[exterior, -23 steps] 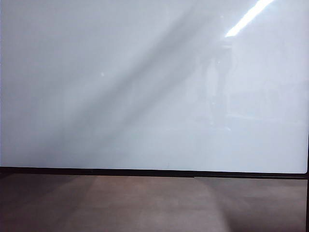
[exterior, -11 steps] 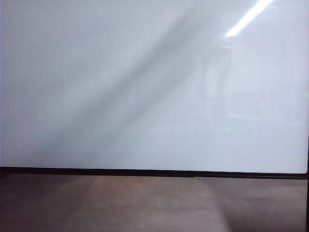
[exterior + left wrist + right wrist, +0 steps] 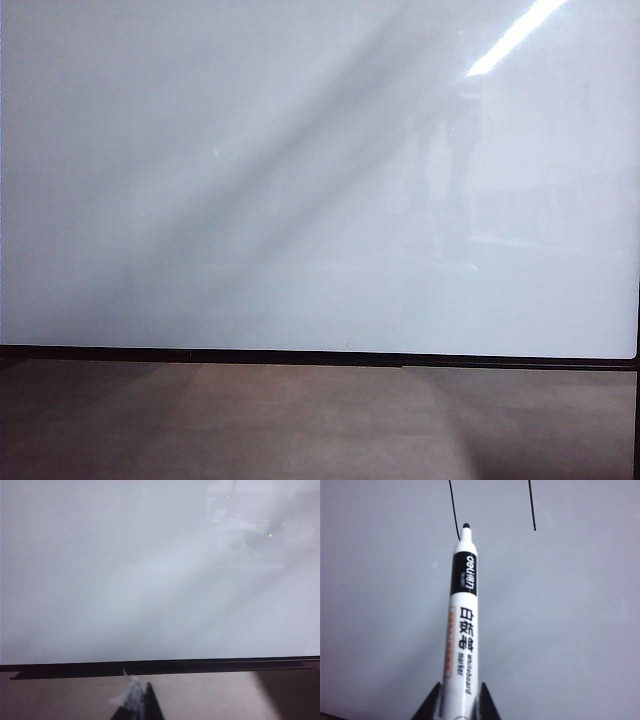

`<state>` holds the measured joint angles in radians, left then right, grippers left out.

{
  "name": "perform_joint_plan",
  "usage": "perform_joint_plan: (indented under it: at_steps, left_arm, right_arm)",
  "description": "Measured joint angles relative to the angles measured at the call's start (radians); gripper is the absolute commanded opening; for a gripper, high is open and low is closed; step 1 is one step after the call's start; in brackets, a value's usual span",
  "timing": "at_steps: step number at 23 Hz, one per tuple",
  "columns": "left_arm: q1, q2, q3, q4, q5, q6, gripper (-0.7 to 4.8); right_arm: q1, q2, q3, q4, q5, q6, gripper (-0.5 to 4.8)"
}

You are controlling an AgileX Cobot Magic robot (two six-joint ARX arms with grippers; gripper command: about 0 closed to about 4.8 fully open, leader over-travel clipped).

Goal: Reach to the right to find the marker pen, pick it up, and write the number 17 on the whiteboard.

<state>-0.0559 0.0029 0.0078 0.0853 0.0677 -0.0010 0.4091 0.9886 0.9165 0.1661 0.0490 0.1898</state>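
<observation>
Two black strokes mark the whiteboard, upper centre of our right wrist view. Our right gripper clamps the marker pen, tip at one stroke's end. Pressing unevenly could skip ink. Our left gripper shows only dark tips; it is shut, but we cannot tell whether it holds anything.

The right hand is gripping the marker pen between its two dark fingers, the jaws closed onto the barrel with the tip pointing away from the wrist. The left hand is showing only its dark fingertips, close together at the edge of its wrist view. Neither arm is appearing in the exterior view.
</observation>
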Motion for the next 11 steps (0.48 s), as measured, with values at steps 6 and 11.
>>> perform_joint_plan:
  at_steps: [6, 11]
  left_arm:
    - [0.000, 0.000, 0.000, -0.001, 0.000, 0.000, -0.05]
    - [0.000, 0.000, 0.000, -0.005, 0.000, 0.000, -0.05]
  right_arm:
    - [0.000, 0.000, 0.000, -0.002, 0.000, 0.000, -0.06]
    - [0.000, 0.001, 0.000, -0.005, 0.000, 0.000, -0.06]
